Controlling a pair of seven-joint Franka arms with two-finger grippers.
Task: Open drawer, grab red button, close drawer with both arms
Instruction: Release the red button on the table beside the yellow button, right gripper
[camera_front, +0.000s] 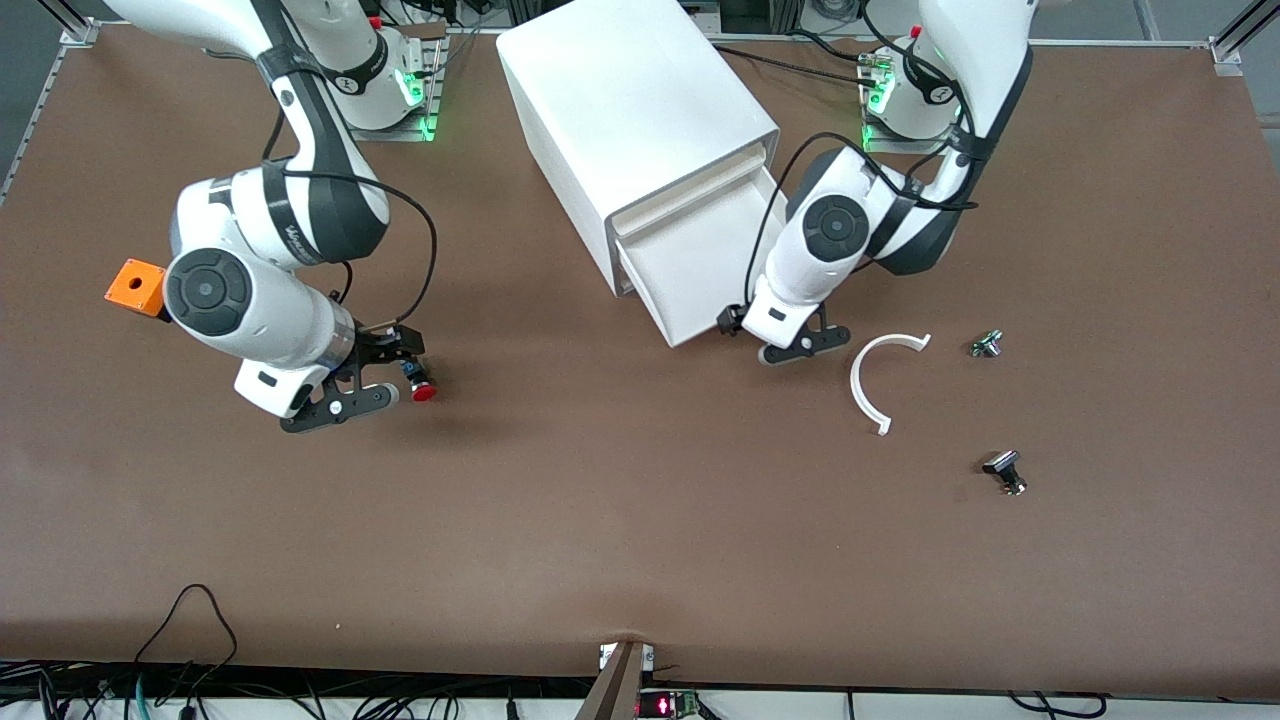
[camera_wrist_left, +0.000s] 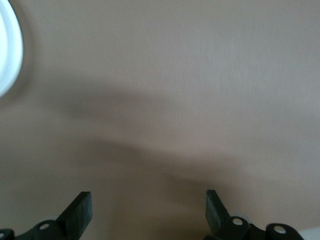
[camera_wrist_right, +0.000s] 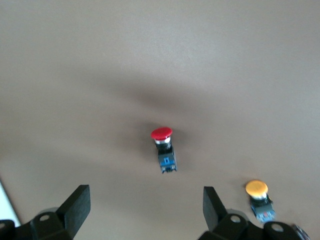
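At the top centre of the front view you have the white cabinet (camera_front: 630, 100), with the drawer (camera_front: 690, 270) pulled out toward the camera. What you see of its inside is plain white plastic. The left arm covers the corner of it toward that arm's end of the table.

The button (camera_front: 422, 390) is not in the drawer. It lies on its side on the brown table (camera_front: 640, 520), at middle height in the frame toward the right arm's end. In the right wrist view its red cap and blue-black body (camera_wrist_right: 164, 150) show, with an orange-capped button (camera_wrist_right: 257, 192) near it on the table.

The right gripper (camera_front: 400, 370) is high above the button, its fingers (camera_wrist_right: 77, 202) spread wide with nothing between them. The left gripper (camera_front: 790, 335) is at the drawer's front lip, some way above the table, fingers (camera_wrist_left: 80, 207) equally wide apart and holding nothing.

An orange box (camera_front: 135, 285) sits beside the right arm's forearm. A white curved strip (camera_front: 870, 385) and two small parts (camera_front: 987, 345) (camera_front: 1005, 472) lie toward the left arm's end.

There is lettering on the right arm's forearm link, but you cannot read it. The same goes for a red-lit display (camera_front: 652, 706) at the bottom edge.
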